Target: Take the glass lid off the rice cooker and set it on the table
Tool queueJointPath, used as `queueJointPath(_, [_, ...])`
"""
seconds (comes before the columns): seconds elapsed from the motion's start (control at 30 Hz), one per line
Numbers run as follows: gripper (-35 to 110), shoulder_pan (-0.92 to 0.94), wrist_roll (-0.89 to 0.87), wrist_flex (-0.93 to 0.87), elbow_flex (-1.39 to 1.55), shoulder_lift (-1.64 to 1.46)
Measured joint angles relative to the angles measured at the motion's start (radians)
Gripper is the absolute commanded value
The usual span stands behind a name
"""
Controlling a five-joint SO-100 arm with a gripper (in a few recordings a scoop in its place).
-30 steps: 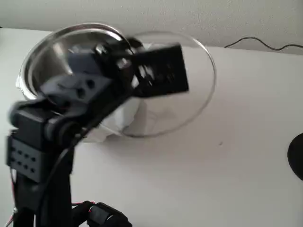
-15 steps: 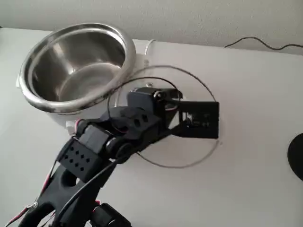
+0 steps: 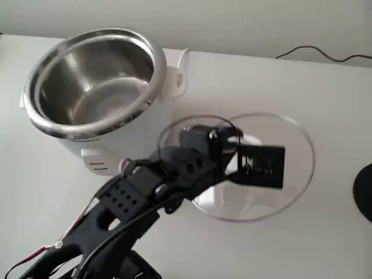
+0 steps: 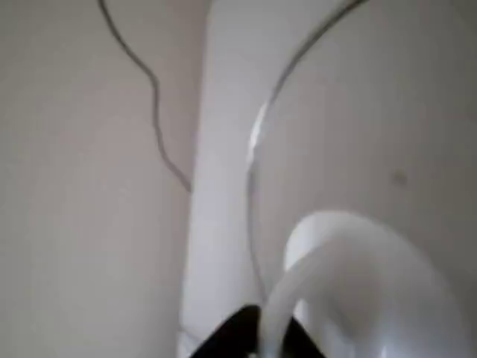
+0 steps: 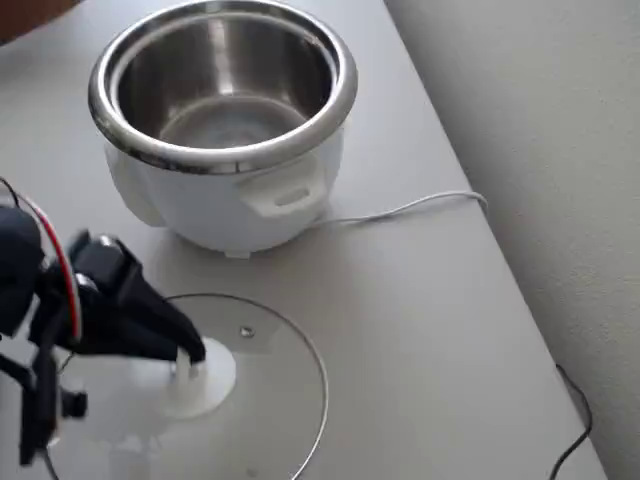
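Lid: you have the round clear glass lid just above the white table, beside the cooker.
Cooker: white rice cooker, steel pot uncovered.
Gripper: black gripper pinching the lid's white knob.

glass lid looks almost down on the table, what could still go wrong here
The gripper is on the white knob of the glass lid; if the lid isn't flat on the table yet, opening could let it drop and clatter. Pulling back carelessly could drag the lid toward the rice cooker close by.
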State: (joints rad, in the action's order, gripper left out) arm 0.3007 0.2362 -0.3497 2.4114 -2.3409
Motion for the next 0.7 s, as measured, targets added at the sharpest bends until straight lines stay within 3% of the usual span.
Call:
queueJointPath(0.27, [0, -0.021, -0.071, 0.167, 0.097, 0.140])
queueJointPath(0.7, [0, -0.115, -0.144, 0.293, 0.097, 0.272])
